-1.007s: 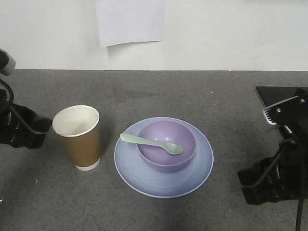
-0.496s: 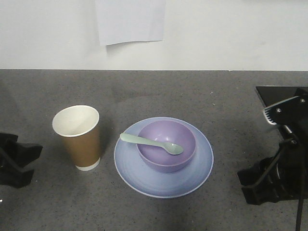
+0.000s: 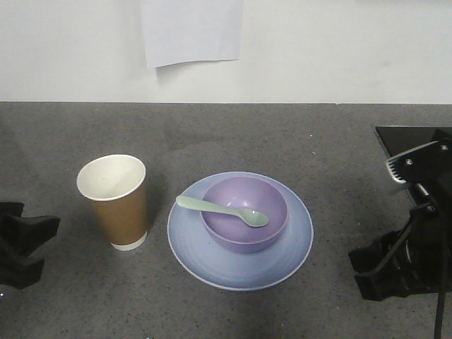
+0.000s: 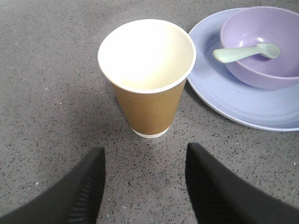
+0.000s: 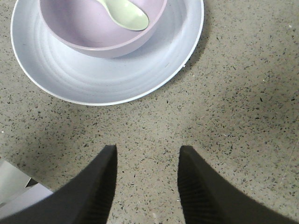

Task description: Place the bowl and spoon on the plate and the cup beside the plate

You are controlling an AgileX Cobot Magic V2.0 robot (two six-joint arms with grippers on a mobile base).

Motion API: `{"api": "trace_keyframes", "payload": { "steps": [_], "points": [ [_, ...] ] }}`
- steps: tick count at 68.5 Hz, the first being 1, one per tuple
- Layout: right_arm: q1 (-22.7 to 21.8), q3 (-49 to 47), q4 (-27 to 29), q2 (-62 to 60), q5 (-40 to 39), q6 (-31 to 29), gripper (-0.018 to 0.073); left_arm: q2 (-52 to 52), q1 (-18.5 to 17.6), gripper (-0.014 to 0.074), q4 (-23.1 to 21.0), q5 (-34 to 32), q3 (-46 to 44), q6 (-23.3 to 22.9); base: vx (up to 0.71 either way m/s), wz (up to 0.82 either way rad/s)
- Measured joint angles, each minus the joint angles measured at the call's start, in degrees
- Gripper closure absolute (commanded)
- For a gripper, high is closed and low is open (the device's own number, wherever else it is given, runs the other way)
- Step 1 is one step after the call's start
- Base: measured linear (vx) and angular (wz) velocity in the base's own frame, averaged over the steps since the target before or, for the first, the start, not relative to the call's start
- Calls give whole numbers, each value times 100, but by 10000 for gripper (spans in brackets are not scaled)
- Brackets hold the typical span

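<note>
The lavender bowl (image 3: 244, 233) stands on the pale blue plate (image 3: 191, 247) in the middle of the table. The mint spoon (image 3: 222, 210) lies across the bowl, its handle poking out over the left rim. Just left of the plate the brown paper cup (image 3: 121, 212) stands upright and is empty. My left gripper (image 3: 48, 244) is low at the left edge, open and apart from the cup (image 4: 149, 102), with only tabletop between its fingers (image 4: 145, 150). My right gripper (image 3: 354, 272) is open at the right, short of the plate (image 5: 93, 79), with nothing between its fingers (image 5: 147, 149).
A grey speckled tabletop (image 3: 233, 138) runs back to a white wall where a sheet of paper (image 3: 191, 32) hangs. A black flat piece (image 3: 402, 138) sits at the right edge above my right arm. A white object (image 5: 14, 186) shows at the lower left of the right wrist view.
My left arm has drawn back from beside the cup, down and toward the table's left front edge. The cup, plate, bowl, spoon and right arm have stayed put.
</note>
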Motion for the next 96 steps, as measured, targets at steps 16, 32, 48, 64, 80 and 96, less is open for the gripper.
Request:
{"api": "trace_keyframes", "payload": {
  "steps": [16,32,48,64,80,96],
  "points": [
    [0,0,0,0,0,0,257,0,0,228,0,-29,0,0,0,0],
    [0,0,0,0,-5,0,260,0,-2,234,0,-53,33,0,0,0],
    [0,0,0,0,-5,0,362,0,-2,346,-2,-93,183,0,0,0],
    [0,0,0,0,-5,0,538,0,-2,515,-2,-99,218,0,0,0],
    [0,0,0,0,-5,0,568,0,-2,605,-2,-134,218,0,0,0],
    [0,0,0,0,-5,0,568,0,-2,605,-2,-178,218,0,0,0]
  ]
}}
